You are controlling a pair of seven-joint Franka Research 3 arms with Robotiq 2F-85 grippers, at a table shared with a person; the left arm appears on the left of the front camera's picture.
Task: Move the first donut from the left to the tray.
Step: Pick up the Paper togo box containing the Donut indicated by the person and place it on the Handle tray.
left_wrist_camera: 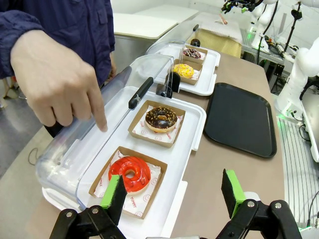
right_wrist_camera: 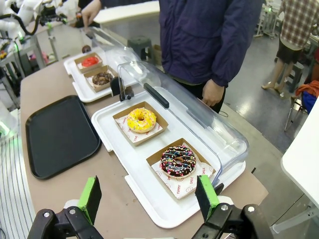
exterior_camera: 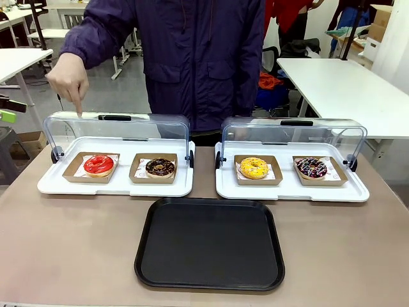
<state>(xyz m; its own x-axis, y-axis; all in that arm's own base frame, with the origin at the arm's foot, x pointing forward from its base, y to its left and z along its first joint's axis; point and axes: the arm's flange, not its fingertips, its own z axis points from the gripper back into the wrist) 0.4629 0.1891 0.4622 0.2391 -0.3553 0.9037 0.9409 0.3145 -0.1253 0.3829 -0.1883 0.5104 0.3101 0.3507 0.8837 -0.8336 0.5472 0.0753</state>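
The red-glazed first donut (exterior_camera: 98, 164) sits in its brown cardboard holder at the left end of the left white tray (exterior_camera: 57, 185). From the left wrist view the red donut (left_wrist_camera: 130, 173) lies just beyond my left gripper (left_wrist_camera: 172, 194), whose fingers are open and empty above the tray's near corner. The black tray (exterior_camera: 209, 242) lies bare at the front middle of the table, also seen as the black tray (left_wrist_camera: 240, 118) and the black tray (right_wrist_camera: 57, 135). My right gripper (right_wrist_camera: 148, 198) is open over the right white tray's edge, near a sprinkled chocolate donut (right_wrist_camera: 178, 161).
A person's hand (exterior_camera: 70, 80) points a finger down at the raised clear lid (exterior_camera: 115, 126) behind the red donut. A chocolate donut (exterior_camera: 160, 167) shares the left tray. The right white tray (exterior_camera: 291, 190) holds a yellow donut (exterior_camera: 254, 167) and the sprinkled one (exterior_camera: 312, 168).
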